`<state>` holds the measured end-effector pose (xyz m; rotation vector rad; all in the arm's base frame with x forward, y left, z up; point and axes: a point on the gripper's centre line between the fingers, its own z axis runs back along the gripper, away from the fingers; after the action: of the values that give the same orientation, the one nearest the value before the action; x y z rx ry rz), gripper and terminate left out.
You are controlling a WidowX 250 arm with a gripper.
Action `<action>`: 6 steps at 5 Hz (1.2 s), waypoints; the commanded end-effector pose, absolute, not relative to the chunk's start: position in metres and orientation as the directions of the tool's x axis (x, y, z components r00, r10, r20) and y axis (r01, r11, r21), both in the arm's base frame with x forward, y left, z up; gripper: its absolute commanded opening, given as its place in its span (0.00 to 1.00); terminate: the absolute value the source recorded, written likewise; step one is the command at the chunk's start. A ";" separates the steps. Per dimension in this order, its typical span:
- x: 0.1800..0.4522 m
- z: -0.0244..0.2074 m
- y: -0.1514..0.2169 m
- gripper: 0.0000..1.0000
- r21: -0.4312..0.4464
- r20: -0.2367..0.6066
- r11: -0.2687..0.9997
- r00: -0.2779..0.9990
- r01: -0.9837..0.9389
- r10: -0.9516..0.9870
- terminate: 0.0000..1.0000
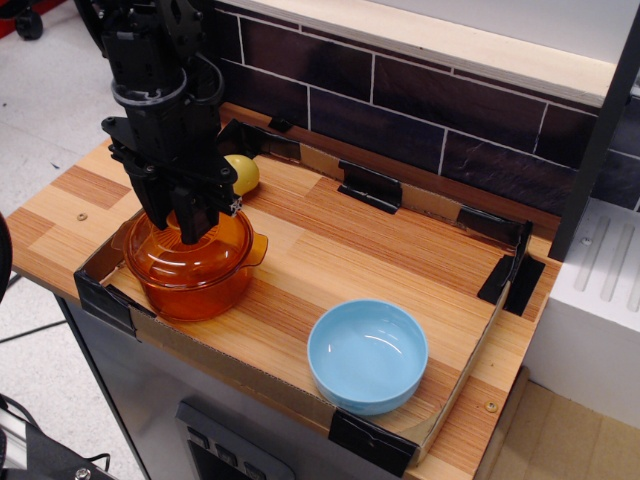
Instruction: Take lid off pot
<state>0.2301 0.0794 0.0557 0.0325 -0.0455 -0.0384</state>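
The amber-orange pot (195, 285) stands at the front left corner of the wooden board. Its domed amber lid (222, 243) sits on it. My black gripper (180, 226) comes straight down onto the lid's centre. Its fingers (193, 218) are drawn together around the lid's knob, which they hide. The lid still rests on the pot's rim. One side handle of the pot (256, 246) shows on the right.
A light blue bowl (367, 355) stands near the front right. A yellow round object (241, 172) lies just behind the gripper. Low cardboard walls with black tape corners (368, 185) ring the board. A dark tiled wall rises behind.
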 end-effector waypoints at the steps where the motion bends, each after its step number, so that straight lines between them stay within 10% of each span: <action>1: 0.262 0.092 0.087 0.00 0.071 0.106 0.997 0.994 -0.037 0.029 0.00; 3: 0.298 0.111 0.053 0.00 0.027 0.049 0.990 0.989 -0.138 0.137 0.00; 6: 0.315 0.074 -0.009 0.00 0.049 0.032 0.995 0.996 -0.090 0.089 0.00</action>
<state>0.3087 -0.0140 0.0633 0.0535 0.0086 0.0808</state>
